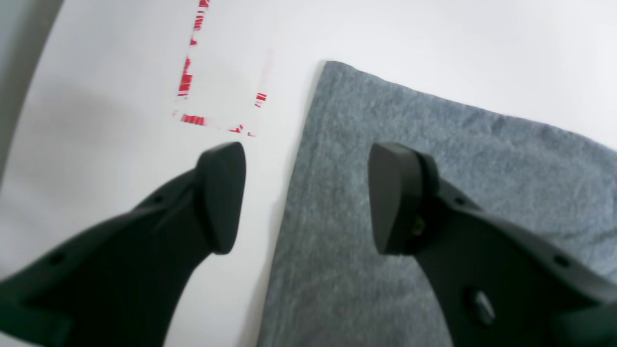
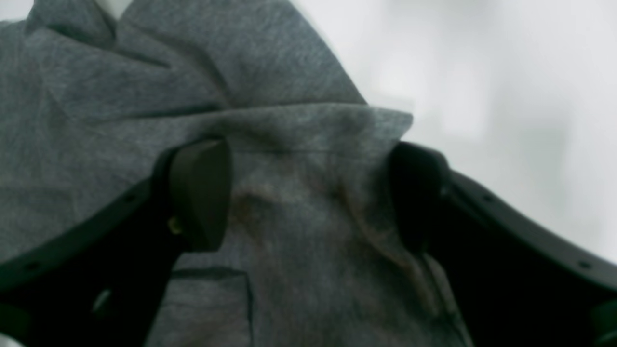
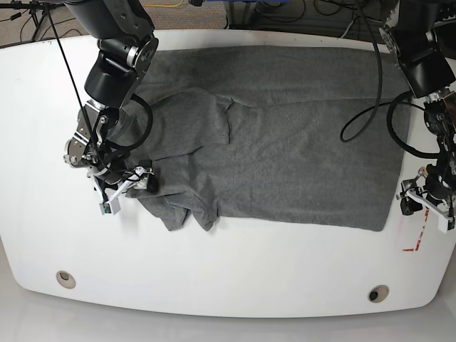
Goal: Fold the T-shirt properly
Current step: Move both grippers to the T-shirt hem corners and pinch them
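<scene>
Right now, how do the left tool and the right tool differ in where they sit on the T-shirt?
The left tool straddles a flat, straight edge of the T-shirt, one finger over bare table; the right tool has bunched, rumpled cloth between its fingers. The left hovers apart from the fabric; the right is pressed into it. Both stand open.

A white table [image 3: 228, 285] with rounded corners is filling most of the base view. Two small round metal fittings are sitting near its near edge, one at the left [image 3: 65, 278] and one at the right [image 3: 378, 293]. Worn red tape marks [image 1: 193, 91] are forming a broken corner outline on the right side. Black cables [image 3: 285, 14] are lying on the floor beyond the far edge.
</scene>
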Motion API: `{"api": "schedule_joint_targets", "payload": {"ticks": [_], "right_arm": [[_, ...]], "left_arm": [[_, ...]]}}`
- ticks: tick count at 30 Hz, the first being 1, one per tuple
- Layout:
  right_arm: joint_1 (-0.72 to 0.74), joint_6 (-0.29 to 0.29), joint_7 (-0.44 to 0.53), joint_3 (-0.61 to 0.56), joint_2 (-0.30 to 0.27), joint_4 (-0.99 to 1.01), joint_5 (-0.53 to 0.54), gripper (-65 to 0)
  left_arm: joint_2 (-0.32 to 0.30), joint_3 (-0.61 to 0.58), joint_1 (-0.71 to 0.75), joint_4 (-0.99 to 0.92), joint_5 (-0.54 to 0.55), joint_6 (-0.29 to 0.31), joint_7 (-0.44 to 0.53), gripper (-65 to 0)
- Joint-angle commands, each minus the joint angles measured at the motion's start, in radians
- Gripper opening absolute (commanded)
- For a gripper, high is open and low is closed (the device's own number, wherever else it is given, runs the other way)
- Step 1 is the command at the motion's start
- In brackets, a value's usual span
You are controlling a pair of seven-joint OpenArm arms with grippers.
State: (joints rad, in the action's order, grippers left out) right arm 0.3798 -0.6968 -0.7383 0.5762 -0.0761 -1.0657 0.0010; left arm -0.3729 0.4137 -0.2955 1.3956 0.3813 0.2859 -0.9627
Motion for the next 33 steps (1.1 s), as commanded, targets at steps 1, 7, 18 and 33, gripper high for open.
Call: {"api": "schedule_joint_targets", "payload": {"ticks": [1,7,18,33], "right_arm": [[0.015,-0.001,-0.005,0.0,-0.008,-0.014,0.004,-27.7],[0.014,-0.001,-0.004,0.0,-0.009,-0.014,0.004,-57.7],[0.014,-0.001,-0.004,-0.002,-0.009,-0.014,0.004,-64.8],[0.012,-0.001,-0.004,-0.002,-0.009,-0.017,0.004,-64.7]], "left_arm": [[-0.027,-0.008,-0.046,-0.028,0.003,0.0,0.038,-26.7],[-0.034,-0.072,-0.121,-0.192,-0.054,0.0,0.104,-26.5],[-0.034,-0.195,-0.285,-0.597,-0.13,-0.001,0.336,-23.7],[-0.025,-0.255,-0.364,-0.89,-0.18,-0.001,0.523,-15.7]]}}
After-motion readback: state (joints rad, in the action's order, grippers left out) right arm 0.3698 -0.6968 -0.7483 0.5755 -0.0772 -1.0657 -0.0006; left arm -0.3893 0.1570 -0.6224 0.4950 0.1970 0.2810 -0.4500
